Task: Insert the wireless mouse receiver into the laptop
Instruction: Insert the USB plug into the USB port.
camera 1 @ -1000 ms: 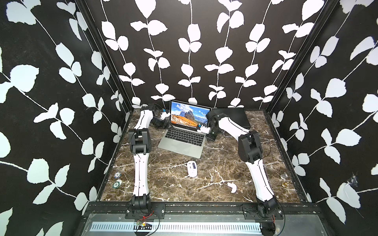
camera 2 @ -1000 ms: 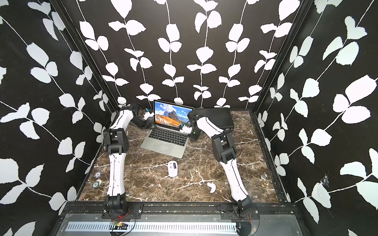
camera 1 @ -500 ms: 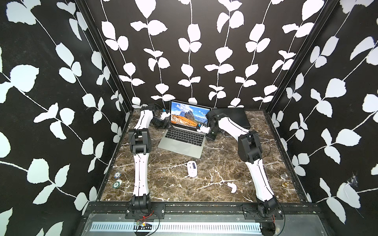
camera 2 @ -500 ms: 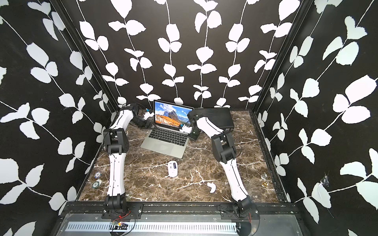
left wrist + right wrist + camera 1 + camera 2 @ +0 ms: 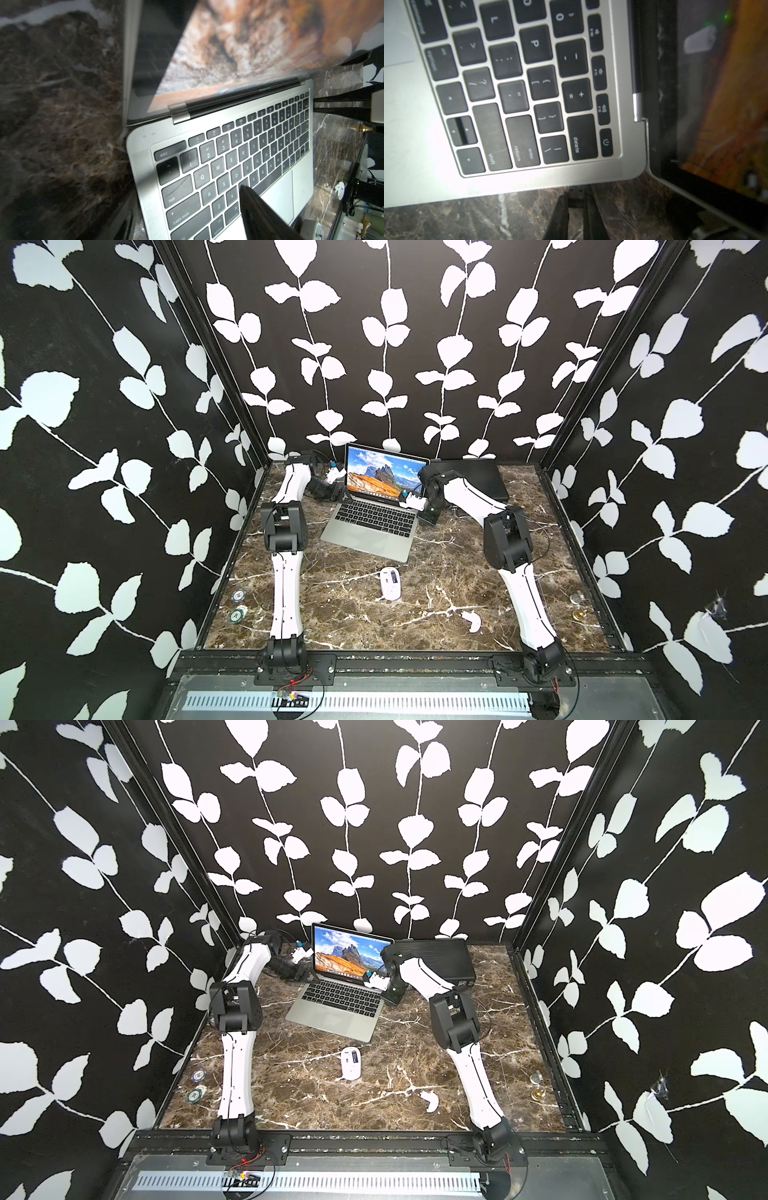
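Nothing has shifted since a second ago; both my arms sit as before. My right tool (image 5: 576, 195) pinches the small black receiver (image 5: 575, 190), its tip at the laptop (image 5: 370, 526)'s right edge near the hinge corner. Whether it has entered a port is hidden, and in both top views it is too small to make out. My left tool (image 5: 334, 492) is spread at the laptop's left edge, with only one finger (image 5: 259, 212) clear. The wireless mouse (image 5: 390, 583) lies on the bench (image 5: 332, 614) in front of the laptop.

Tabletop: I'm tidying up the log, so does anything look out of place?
The small white oval mouse lies with a dark recess exposed, and a loose white curved cover piece lies apart from it on the brown marble table.
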### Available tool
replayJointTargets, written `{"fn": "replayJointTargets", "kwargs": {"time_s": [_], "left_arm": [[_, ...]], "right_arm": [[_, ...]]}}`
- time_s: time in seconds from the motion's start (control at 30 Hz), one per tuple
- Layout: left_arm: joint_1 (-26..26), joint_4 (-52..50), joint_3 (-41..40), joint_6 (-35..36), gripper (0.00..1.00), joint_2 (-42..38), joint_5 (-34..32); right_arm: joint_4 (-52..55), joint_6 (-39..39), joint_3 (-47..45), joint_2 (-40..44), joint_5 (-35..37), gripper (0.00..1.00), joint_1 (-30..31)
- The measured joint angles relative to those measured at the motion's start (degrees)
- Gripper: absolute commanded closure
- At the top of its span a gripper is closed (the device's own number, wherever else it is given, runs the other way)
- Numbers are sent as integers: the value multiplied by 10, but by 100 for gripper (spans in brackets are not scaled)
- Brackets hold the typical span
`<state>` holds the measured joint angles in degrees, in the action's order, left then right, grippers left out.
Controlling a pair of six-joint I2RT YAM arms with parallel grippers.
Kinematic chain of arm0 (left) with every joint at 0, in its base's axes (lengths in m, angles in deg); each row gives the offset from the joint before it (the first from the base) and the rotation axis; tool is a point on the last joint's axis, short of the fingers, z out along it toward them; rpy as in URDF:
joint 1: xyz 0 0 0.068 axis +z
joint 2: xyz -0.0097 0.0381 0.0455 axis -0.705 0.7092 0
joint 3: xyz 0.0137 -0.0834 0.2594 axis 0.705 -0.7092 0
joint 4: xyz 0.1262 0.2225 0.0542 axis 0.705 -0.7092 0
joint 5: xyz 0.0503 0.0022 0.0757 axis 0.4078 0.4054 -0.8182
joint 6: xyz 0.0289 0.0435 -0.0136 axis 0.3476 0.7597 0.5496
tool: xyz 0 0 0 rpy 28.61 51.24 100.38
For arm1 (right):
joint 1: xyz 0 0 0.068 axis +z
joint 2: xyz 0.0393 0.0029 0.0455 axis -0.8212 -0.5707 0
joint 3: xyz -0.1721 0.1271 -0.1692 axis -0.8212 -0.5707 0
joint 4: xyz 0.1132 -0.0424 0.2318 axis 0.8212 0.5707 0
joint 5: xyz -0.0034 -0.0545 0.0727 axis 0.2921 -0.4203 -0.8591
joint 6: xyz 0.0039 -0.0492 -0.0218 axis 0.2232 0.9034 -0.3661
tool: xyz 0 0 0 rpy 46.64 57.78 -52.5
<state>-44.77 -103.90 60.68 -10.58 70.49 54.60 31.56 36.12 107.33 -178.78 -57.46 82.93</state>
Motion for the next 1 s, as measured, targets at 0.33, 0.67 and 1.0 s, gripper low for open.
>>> {"fn": "replayJointTargets", "kwargs": {"time_s": [0.33, 0.67, 1.0], "left_arm": [[0, 0, 0, 0, 22, 0, 0], [0, 0, 0, 0, 22, 0, 0], [0, 0, 0, 0, 22, 0, 0]], "right_arm": [[-4, 4, -7, 0, -12, 100, 1], [-14, 4, -20, 8, -11, 100, 1], [-18, 4, -24, 10, -11, 100, 1]]}}
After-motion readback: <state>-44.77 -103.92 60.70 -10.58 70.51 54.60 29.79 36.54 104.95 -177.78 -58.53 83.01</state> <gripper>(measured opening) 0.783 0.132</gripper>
